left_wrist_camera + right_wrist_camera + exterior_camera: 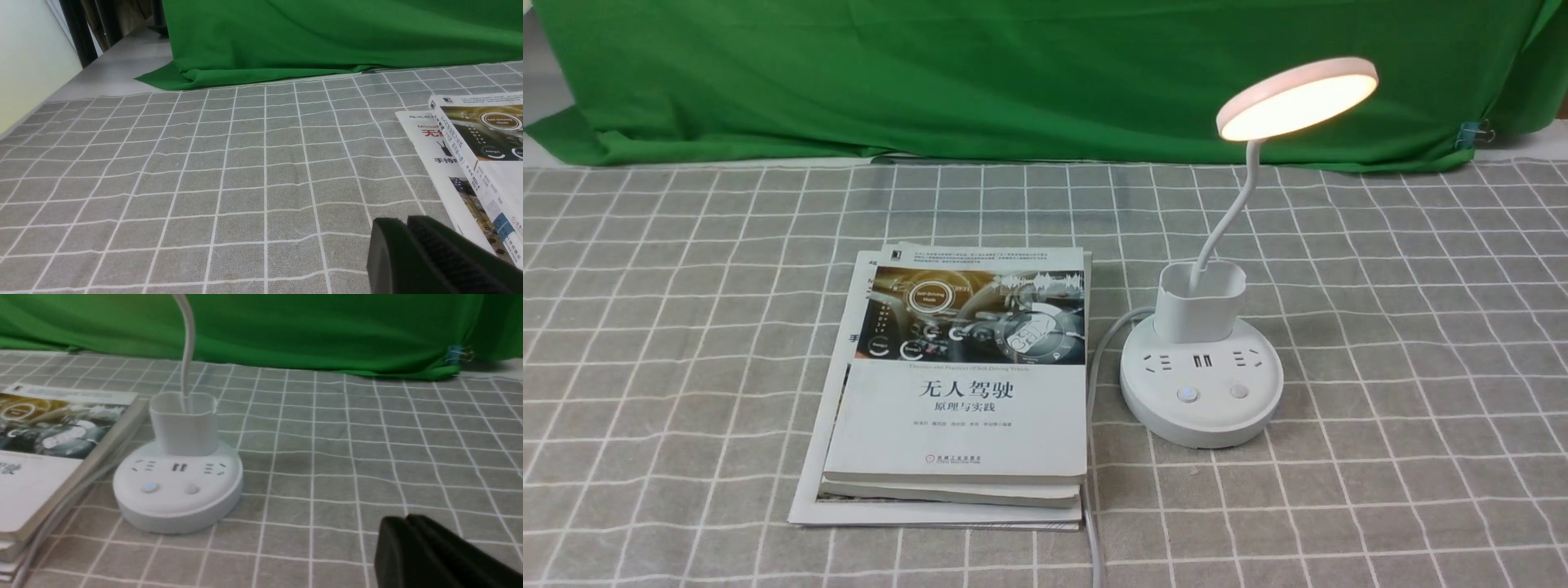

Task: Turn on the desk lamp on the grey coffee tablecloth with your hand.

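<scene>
The desk lamp point(1201, 388) is glowing warm! It stands on the grey coffee tablecloth point(1421, 327), just right of the books point(964, 408). We'd call the job done. Our right tool point(405, 523) hangs near the base with its jaws pressed together, touching nothing. Our left tool point(407, 223) is shut on nothing too, but by the books.

One desk lamp point(1201, 314), three stacked books point(964, 425), one grey coffee tablecloth point(1421, 327), one green backdrop point(931, 73)

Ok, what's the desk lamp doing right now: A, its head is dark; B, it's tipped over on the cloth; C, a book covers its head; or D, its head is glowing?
D: the desk lamp stands upright on the grey coffee tablecloth beside the stacked books, its disc head glowing warm white.
</scene>
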Controlling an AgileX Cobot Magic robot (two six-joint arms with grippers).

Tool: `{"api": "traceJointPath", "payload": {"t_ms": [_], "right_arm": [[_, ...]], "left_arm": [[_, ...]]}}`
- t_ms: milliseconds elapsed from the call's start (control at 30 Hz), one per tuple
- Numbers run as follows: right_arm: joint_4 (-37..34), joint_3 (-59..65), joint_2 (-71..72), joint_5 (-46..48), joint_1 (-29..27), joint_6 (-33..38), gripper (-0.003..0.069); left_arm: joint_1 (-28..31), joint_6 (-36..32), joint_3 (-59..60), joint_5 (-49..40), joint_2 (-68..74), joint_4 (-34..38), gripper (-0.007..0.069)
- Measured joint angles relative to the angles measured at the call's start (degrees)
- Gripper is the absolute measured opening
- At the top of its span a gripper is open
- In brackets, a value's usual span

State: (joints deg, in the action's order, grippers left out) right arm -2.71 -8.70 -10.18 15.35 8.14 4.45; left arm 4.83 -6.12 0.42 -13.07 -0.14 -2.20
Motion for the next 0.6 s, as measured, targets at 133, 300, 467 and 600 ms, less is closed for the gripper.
{"api": "traceJointPath", "payload": {"t_ms": [133,300,467,600], "right_arm": [[0.62,5.60,5.63,-0.37,-1.53,0.51,0.0027],[0.73,8.92,8.32,-0.44,-1.68,1.03,0.0032],[1.13,9.13,10.09,-1.04,-1.77,1.31,0.0032],[1.62,9.13,10.09,-1.04,-3.32,2.67,0.0032]], "left_arm": [[0.00,-0.08,0.00,0.00,0.00,0.00,0.0019],[0.00,-0.08,0.00,0.00,0.00,0.00,0.0019],[0.00,-0.08,0.00,0.05,0.00,0.00,0.0019],[0.00,-0.08,0.00,-0.02,0.00,0.00,0.0019]]}}
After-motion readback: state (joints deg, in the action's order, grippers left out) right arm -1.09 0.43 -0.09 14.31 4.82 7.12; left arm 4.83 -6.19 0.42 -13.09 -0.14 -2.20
